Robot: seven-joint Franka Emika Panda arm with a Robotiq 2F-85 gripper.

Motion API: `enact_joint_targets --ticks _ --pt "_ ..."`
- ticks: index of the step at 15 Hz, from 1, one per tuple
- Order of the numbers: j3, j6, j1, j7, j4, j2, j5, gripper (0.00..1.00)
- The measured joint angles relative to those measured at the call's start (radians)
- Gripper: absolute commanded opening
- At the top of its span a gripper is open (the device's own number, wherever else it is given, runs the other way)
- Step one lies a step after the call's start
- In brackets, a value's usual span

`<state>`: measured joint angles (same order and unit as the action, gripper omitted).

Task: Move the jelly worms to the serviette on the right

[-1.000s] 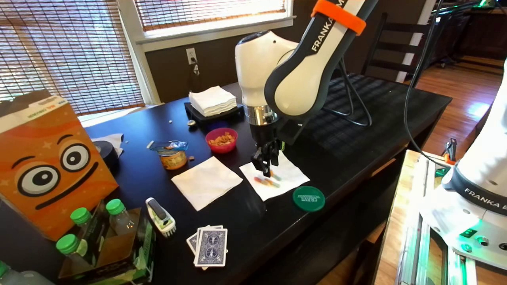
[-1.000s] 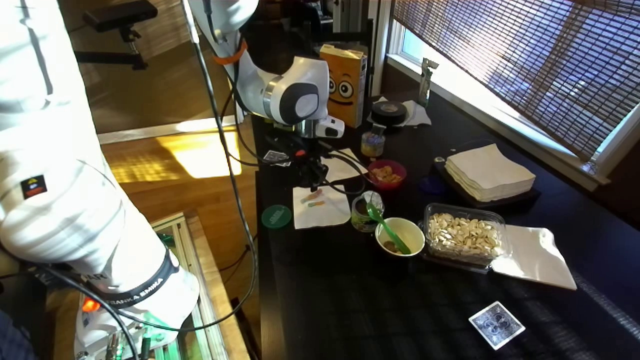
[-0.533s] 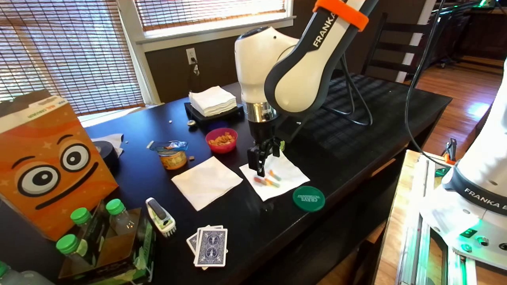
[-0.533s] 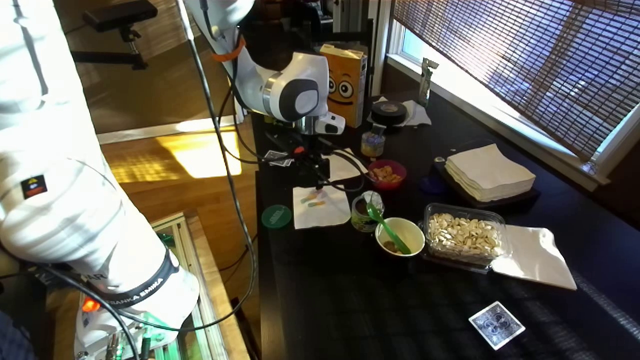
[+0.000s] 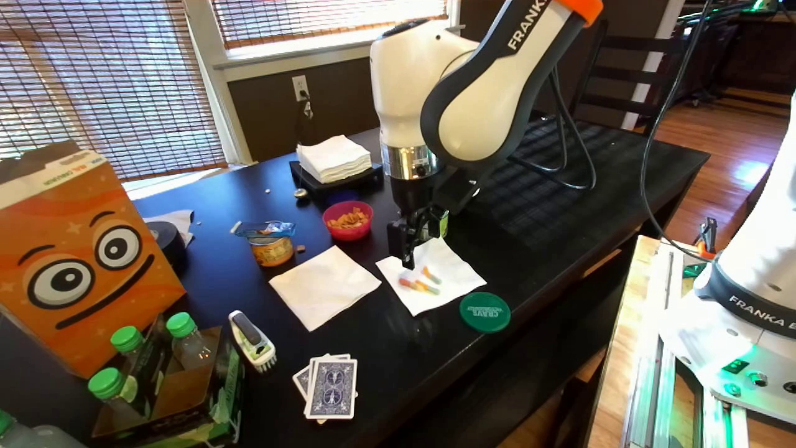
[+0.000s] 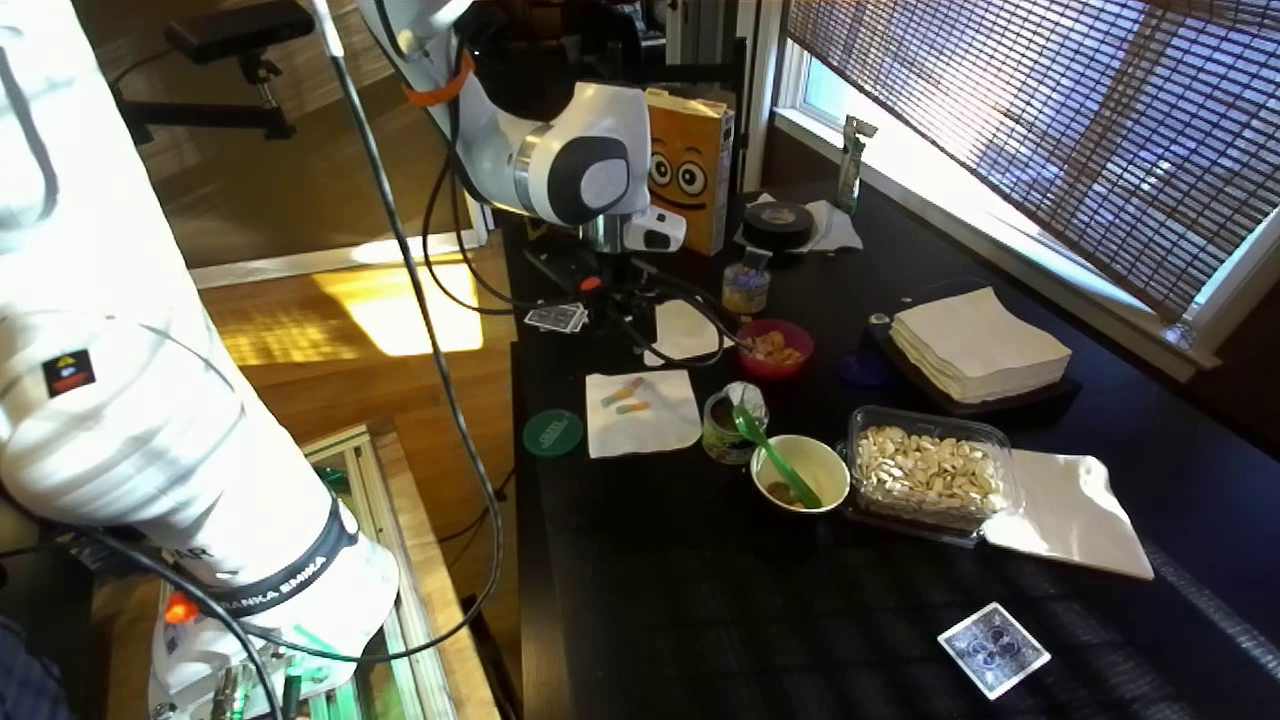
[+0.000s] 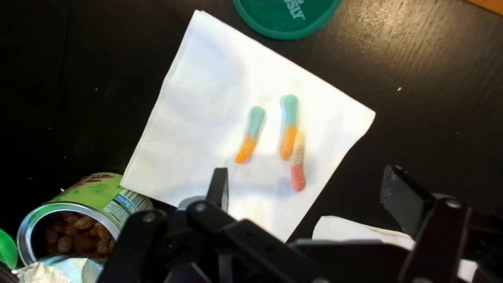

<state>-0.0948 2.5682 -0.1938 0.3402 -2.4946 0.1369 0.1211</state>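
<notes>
Three jelly worms (image 7: 251,133) lie on the white serviette (image 7: 188,129), each two-coloured in blue-green, orange, cream or pink. Two of them touch end to side; one lies apart. In both exterior views the worms (image 5: 420,286) show as small strips on this serviette (image 6: 650,437), the right-hand one of two napkins in an exterior view. My gripper (image 7: 308,190) stands wide apart above the serviette's edge, nothing between its fingers (image 7: 218,188). In an exterior view the gripper (image 5: 423,246) hovers over the serviette's far part, clear of the worms.
Beside the serviette lies a second napkin (image 5: 324,287). A green lid (image 5: 485,312) is by the table edge. Close to the serviette stands a can of raisins (image 7: 84,220). A pink bowl (image 5: 348,221), a white bowl with a green spoon (image 6: 800,475) and a napkin stack (image 5: 334,158) are near.
The gripper's fingers have opened, and the arm has risen away from the serviette. The worms stay lying on it.
</notes>
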Motion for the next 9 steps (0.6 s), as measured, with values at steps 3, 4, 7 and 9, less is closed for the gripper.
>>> enact_joint_targets --ticks 3,4,7,9 --pt "-0.016 -0.035 -0.003 0.021 -0.035 -0.079 -0.007 1.0" --pt "-0.025 -0.045 -0.004 0.034 -0.051 -0.112 -0.012 1.0" --pt "-0.062 -0.087 -0.007 0.092 -0.102 -0.221 -0.023 1.0" --pt "-0.091 -0.122 -0.008 0.122 -0.131 -0.292 -0.034 1.0"
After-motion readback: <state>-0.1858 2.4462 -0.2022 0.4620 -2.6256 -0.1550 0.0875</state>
